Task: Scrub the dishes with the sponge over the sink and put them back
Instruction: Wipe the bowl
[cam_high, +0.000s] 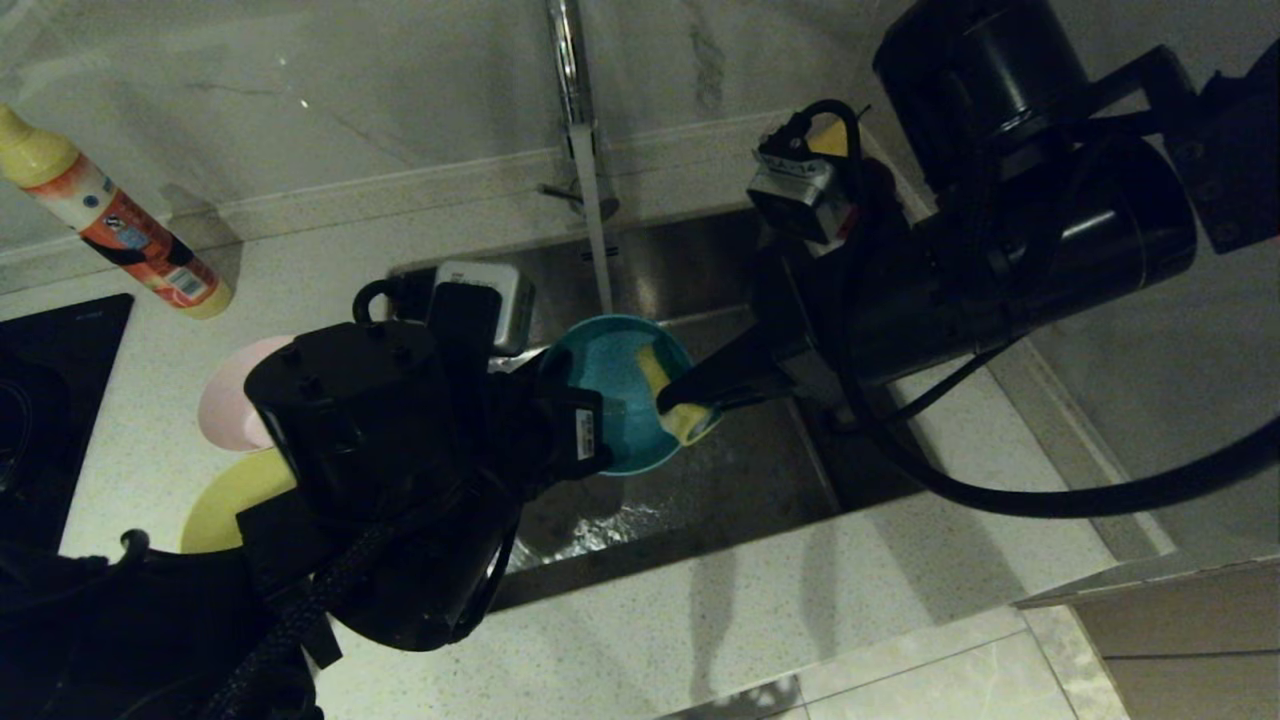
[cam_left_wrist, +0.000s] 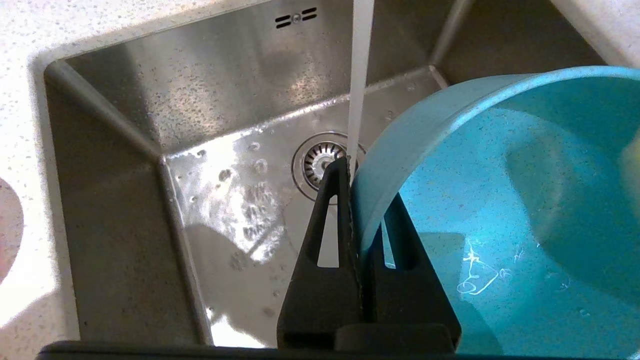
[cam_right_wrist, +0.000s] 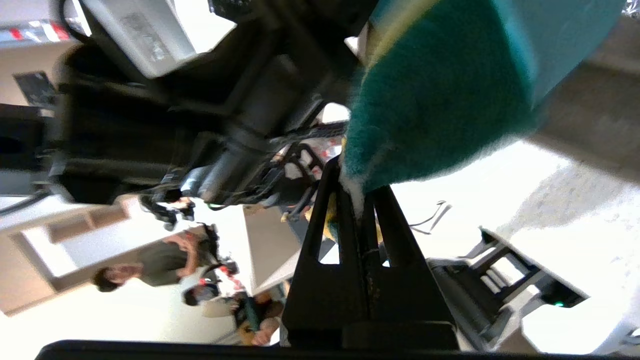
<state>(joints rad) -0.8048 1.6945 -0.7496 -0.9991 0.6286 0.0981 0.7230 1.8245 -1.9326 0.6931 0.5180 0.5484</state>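
Note:
My left gripper (cam_high: 565, 385) holds the light blue bowl (cam_high: 615, 375) tilted over the sink (cam_high: 720, 480). In the left wrist view the left gripper (cam_left_wrist: 362, 190) is shut on the bowl's rim (cam_left_wrist: 400, 145), one finger outside and one inside. My right gripper (cam_high: 675, 398) is shut on the yellow sponge (cam_high: 660, 375), which presses against the inside of the bowl at its right side. The right wrist view shows the sponge's dark green face (cam_right_wrist: 440, 95) pinched at the tips of the right gripper (cam_right_wrist: 357, 180). A pink bowl (cam_high: 228, 400) and a yellow bowl (cam_high: 225, 500) sit on the counter to the left, partly hidden by my left arm.
Water (cam_high: 597, 240) runs from the chrome tap (cam_high: 568, 60) past the bowl's far edge onto the drain strainer (cam_left_wrist: 320, 160). An orange and yellow bottle (cam_high: 110, 215) lies at the back left. A black hob (cam_high: 50, 400) is at the far left. Pale counter (cam_high: 750, 620) lies in front of the sink.

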